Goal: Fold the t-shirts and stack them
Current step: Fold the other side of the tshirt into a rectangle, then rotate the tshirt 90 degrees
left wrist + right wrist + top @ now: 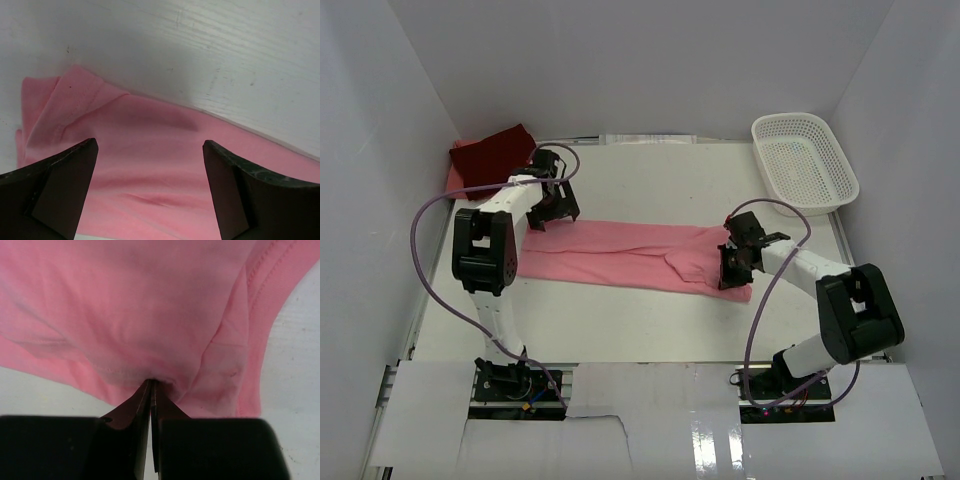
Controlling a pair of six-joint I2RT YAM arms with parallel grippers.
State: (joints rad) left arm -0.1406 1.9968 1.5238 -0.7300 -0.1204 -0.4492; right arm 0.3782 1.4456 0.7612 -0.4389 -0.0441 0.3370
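A light pink t-shirt (pixel 630 255) lies as a long folded strip across the middle of the table. My left gripper (pixel 553 210) hovers open over its left end; in the left wrist view the pink cloth (pixel 145 125) shows between the wide-apart fingers (pixel 65 175), with nothing gripped. My right gripper (pixel 732 268) is shut on the shirt's right end, and in the right wrist view the cloth (pixel 140 305) bunches up where the closed tips (pixel 151 382) pinch it. A dark maroon t-shirt (pixel 495 153) lies folded in the back left corner, with a salmon pink edge (pixel 453 181) showing beneath it.
A white mesh basket (pixel 804 160) stands at the back right against the wall. White walls close in the table (pixel 650 190) on the left, back and right. Purple cables loop off both arms.
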